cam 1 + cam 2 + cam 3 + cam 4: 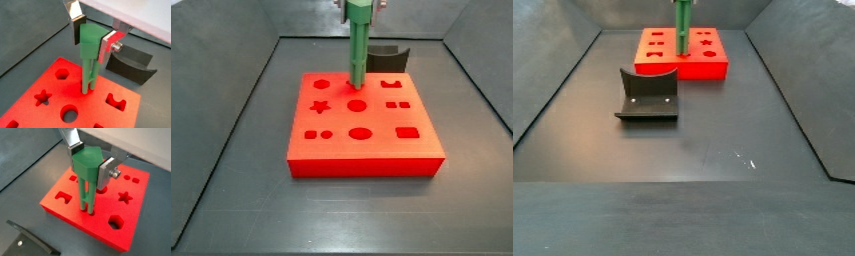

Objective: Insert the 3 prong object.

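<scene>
Insertion step: the gripper [88,169] hangs above the red block [133,223], fingers [107,173] clamped on the 3 prong object [87,173], its tips at the block's holes. Next, probably a straight push down.

The 3 prong object [88,170] looks like smooth, matt green plastic. The gripper [91,37] above the red slab [365,135] holds it between flat, shiny silver metal fingers [75,10]. The slab is matt red plastic; the fixture [647,96] and bench [714,150] are dull dark grey.
</scene>
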Controlling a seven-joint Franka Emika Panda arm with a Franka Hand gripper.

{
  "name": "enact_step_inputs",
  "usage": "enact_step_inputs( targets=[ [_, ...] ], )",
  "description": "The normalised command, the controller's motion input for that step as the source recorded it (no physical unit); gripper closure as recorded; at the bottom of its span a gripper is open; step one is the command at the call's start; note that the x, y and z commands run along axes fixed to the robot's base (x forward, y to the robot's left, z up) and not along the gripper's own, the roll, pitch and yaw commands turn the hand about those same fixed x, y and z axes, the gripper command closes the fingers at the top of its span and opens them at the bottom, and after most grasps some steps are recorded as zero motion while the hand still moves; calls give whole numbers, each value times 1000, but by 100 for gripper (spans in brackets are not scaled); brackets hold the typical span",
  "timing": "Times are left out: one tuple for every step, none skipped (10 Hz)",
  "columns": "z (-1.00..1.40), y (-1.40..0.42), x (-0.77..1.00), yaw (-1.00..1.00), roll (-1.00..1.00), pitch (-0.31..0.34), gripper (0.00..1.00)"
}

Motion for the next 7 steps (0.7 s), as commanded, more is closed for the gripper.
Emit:
enact_step_inputs(
  targets=[
    [-243, 0, -26, -143, 1, 143, 100],
    [-191, 143, -240, -51, 1, 144, 100],
    [-140, 0, -117, -37, 0, 80, 100],
    [-83, 0, 0, 0, 0, 13, 100],
    [-89, 0, 0, 0, 0, -4, 100],
    [-663, 0, 843, -189, 19, 116, 100],
    [-754, 0, 691, -337, 24, 107, 100]
  ],
)
